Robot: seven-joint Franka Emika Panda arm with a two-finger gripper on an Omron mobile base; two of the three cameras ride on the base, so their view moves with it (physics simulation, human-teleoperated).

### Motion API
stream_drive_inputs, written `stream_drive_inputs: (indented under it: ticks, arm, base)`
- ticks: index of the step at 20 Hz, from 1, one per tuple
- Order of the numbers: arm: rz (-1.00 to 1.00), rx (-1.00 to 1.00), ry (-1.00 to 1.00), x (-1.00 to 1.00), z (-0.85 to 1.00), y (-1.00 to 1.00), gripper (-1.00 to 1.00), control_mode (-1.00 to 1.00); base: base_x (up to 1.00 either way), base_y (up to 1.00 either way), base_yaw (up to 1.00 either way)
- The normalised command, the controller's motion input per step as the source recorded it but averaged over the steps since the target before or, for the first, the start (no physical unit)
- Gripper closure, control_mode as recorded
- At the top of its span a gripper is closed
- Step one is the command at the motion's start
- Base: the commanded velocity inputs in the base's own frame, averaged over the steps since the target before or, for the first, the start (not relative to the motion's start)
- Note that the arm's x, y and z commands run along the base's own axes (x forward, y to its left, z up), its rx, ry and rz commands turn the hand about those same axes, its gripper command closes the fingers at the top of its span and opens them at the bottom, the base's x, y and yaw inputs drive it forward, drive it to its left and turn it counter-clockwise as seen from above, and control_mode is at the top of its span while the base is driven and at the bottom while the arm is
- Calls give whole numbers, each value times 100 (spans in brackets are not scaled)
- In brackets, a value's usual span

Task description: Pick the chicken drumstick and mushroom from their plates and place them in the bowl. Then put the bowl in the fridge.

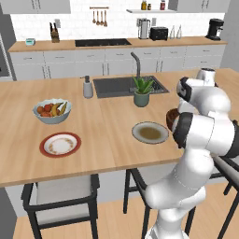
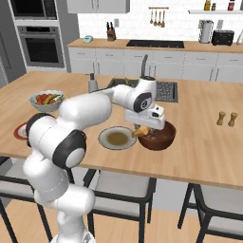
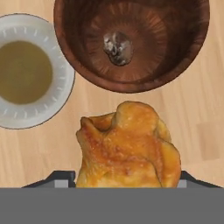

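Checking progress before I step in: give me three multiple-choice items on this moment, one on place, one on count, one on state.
1. Where is the mushroom?
A. in the wooden bowl
B. on the olive-grey plate
C. on the counter

2. How many plates lie on the island counter?
A. one
B. two
C. three

3. What does the gripper hold?
A. nothing
B. the mushroom
C. the chicken drumstick

Answers: 1 A, it lies on the bowl's floor; 2 B, the olive-grey one and the red-rimmed plate; 3 C, the drumstick sits between the fingertips, short of the bowl.
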Motion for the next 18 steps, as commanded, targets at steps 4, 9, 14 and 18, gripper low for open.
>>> stream_drive_inputs:
  ticks: [4, 9, 14, 18]
  arm:
    - [0, 4, 1, 61, 0, -90, 100, -100]
    - [0, 9, 0, 66, -14, -26, 100, -100]
    - [0, 1, 0, 69, -38, -4, 100, -100]
    - [0, 0, 0, 40, -60, 0, 100, -100]
  base:
    - [0, 0, 0]
    - [0, 0, 0]
    - [0, 0, 0]
    - [0, 0, 0]
